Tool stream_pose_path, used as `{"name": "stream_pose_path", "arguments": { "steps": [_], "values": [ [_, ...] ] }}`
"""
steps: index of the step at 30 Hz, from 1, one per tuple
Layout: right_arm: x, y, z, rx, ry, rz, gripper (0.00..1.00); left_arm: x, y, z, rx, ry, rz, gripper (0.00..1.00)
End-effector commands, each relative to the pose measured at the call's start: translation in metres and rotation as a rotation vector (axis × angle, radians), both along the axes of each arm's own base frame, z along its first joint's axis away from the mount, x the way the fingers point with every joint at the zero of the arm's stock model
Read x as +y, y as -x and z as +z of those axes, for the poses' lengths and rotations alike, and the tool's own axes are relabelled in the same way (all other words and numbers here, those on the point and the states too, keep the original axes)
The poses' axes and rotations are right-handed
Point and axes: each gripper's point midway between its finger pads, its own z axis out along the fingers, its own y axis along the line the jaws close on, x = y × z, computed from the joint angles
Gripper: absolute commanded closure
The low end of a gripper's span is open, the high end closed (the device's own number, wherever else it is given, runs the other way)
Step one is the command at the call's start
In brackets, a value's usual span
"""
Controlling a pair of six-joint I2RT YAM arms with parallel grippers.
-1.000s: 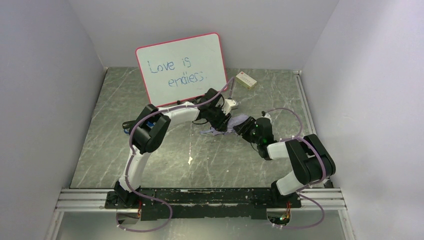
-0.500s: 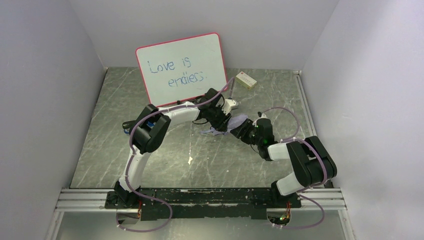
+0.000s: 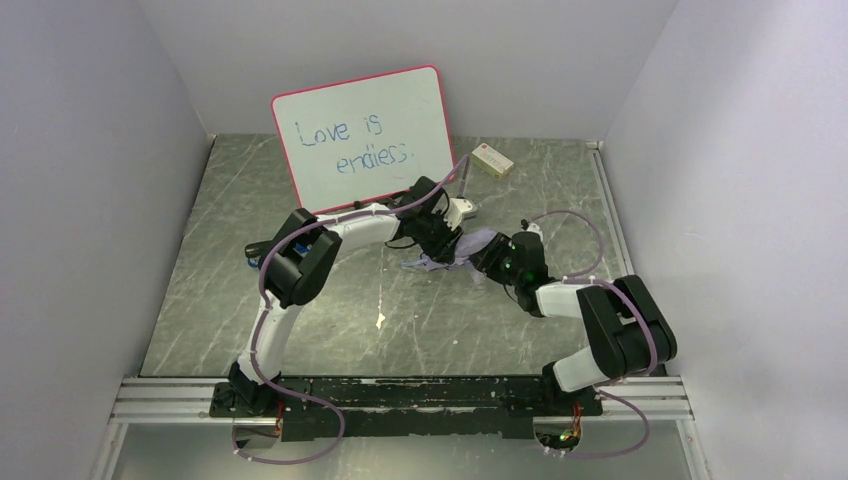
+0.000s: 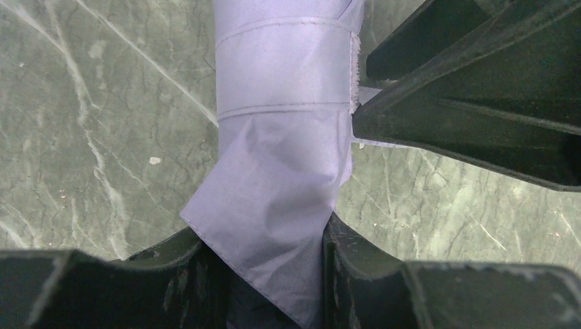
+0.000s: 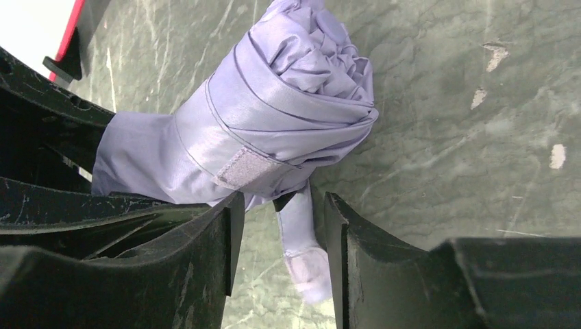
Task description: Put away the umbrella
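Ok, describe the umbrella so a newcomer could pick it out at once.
Find the red-framed whiteboard at the back of the table; just in front of its right corner, the left gripper and right gripper meet. The umbrella is the small rolled bundle between them: the only soft, pale lavender thing there, with a strap around it.

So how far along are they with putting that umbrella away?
Done: the umbrella is collapsed and rolled into a tight bundle. In hand: the left gripper pinches the bundle's fabric, while the right gripper, standing open, straddles the loose closure strap. Left: that strap end hangs unfastened, off the fuzzy patch, so the bundle isn't secured yet.
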Motion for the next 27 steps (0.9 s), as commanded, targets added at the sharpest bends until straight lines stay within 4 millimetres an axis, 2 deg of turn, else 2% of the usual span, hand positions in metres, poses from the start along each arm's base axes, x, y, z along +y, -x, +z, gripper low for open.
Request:
{"name": "stream_pose_path", "arguments": {
  "steps": [1, 3, 6, 11, 18, 27],
  "values": [
    [-0.018, -0.003, -0.005, 0.014, 0.096, -0.047, 0.50, 0.085, 0.073, -0.115, 0.249, -0.429, 0.022, 0.95],
    [-0.016, -0.004, -0.005, 0.009, 0.091, -0.040, 0.50, 0.085, 0.074, -0.116, 0.250, -0.430, 0.020, 0.95],
    [-0.003, -0.001, -0.004, 0.008, 0.045, 0.027, 0.50, 0.085, 0.074, -0.116, 0.249, -0.435, 0.018, 0.95],
    [0.011, 0.011, -0.007, 0.047, -0.011, 0.100, 0.51, 0.086, 0.075, -0.115, 0.247, -0.437, 0.015, 0.95],
    [0.004, 0.032, -0.019, 0.156, -0.027, 0.045, 0.52, 0.086, 0.074, -0.115, 0.244, -0.439, 0.015, 0.95],
    [0.004, 0.043, -0.020, 0.191, -0.069, 0.016, 0.52, 0.087, 0.075, -0.116, 0.242, -0.447, 0.012, 0.95]
  ]
}}
